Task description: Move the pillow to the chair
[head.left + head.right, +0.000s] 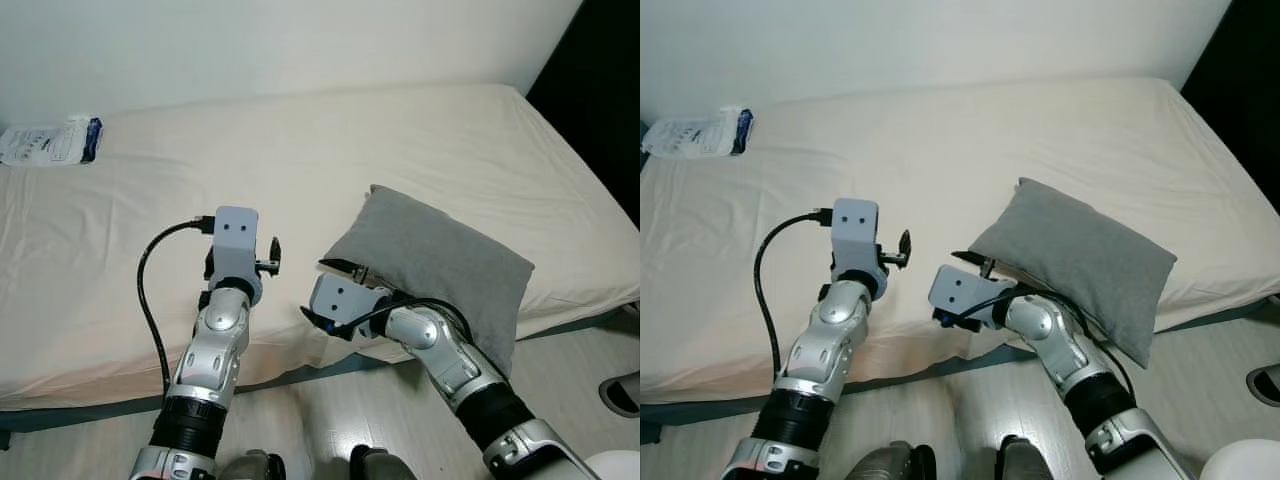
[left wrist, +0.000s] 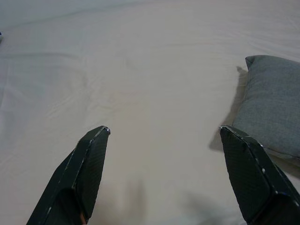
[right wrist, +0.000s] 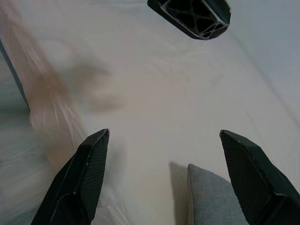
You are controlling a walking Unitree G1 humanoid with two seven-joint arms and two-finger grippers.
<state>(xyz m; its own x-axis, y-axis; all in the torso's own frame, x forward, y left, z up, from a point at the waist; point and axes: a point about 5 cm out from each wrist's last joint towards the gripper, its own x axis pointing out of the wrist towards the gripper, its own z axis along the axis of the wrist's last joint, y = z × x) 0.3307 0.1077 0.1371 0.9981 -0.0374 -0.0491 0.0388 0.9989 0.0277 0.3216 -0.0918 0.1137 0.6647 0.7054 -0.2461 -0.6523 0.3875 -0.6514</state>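
Observation:
A grey pillow [image 1: 440,265] lies on the cream bed [image 1: 300,150], near its front right edge, with one corner hanging over the side. My right gripper [image 3: 164,136] is open and hovers by the pillow's near left corner [image 3: 211,199], nothing between its fingers. My left gripper [image 2: 164,133] is also open and hovers over the bare sheet to the left of the pillow [image 2: 272,103], apart from it. One left finger [image 3: 192,16] crosses the right wrist view. Both silver arms [image 1: 215,350] reach forward over the bed's front edge.
A white and blue packet [image 1: 50,140] lies at the bed's far left by the wall. Light wooden floor [image 1: 330,410] runs along the bed's front. A slipper [image 1: 622,390] and a white object [image 1: 615,465] sit on the floor at the right.

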